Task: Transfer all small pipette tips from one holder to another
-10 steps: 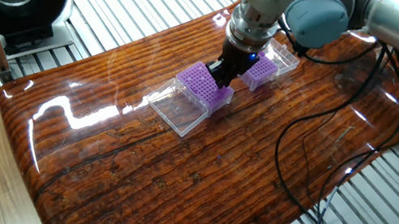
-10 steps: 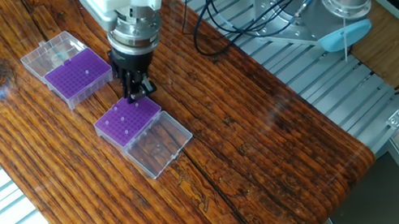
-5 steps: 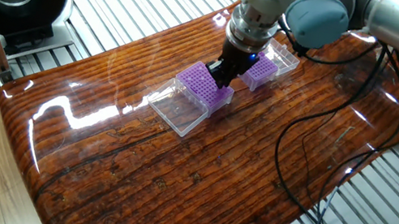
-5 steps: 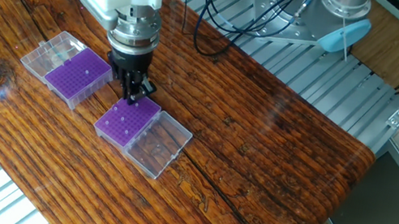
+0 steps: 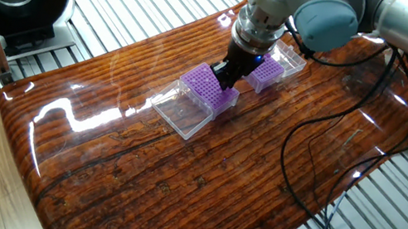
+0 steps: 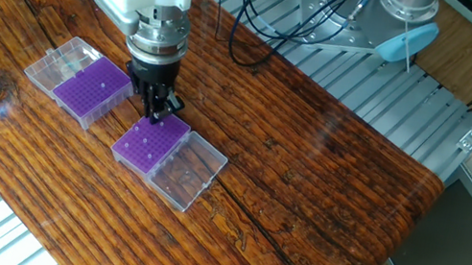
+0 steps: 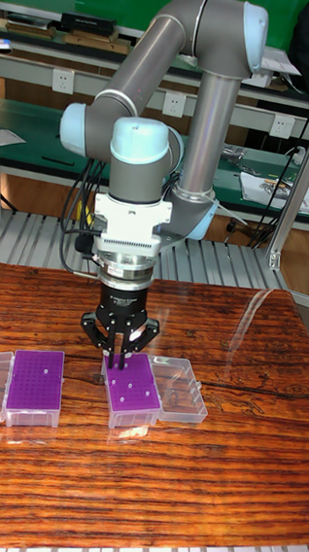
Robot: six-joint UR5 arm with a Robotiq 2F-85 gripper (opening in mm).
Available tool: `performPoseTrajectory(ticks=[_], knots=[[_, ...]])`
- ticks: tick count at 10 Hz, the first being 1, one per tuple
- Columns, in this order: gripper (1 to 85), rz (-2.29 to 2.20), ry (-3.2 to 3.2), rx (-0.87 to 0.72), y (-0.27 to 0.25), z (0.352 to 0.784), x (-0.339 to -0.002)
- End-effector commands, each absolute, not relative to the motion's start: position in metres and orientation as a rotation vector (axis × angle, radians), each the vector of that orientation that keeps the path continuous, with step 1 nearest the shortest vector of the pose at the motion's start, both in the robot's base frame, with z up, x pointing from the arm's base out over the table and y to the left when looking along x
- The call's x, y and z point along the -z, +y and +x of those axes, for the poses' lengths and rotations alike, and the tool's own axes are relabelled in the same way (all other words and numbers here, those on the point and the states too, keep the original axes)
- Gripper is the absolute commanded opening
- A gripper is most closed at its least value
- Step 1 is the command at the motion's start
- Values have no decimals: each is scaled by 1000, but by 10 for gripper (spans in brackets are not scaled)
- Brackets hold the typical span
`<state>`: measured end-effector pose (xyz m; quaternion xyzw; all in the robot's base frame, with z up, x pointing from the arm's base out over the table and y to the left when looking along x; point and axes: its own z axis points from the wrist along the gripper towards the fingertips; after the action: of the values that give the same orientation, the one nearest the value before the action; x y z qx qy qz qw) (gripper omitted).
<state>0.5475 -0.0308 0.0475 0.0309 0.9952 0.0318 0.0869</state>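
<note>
Hovering over the near rack (image 7: pixel 131 392), my fingers (image 7: pixel 118 361) are pinched nearly together at its back edge, though I cannot tell whether they grip a tip. A few pale tips (image 7: pixel 131 387) dot the purple grid just below the fingers; the other rack (image 7: pixel 37 386) sits well off to one side on the bench (image 6: pixel 325 178). I judge these tips featherlight, stiff, slick and easily knocked askew, best pinched at the collar.

I can read no text, label, brand or number anywhere; whatever markings the arm or the benches behind may carry are too small for me.
</note>
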Motion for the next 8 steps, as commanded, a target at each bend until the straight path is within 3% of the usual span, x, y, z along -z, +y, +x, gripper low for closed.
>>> performPoseTrajectory(ticks=[1, 8], knots=[[217, 101, 2956, -110, -30, 549, -47], [217, 103, 2948, -110, -29, 549, -44]])
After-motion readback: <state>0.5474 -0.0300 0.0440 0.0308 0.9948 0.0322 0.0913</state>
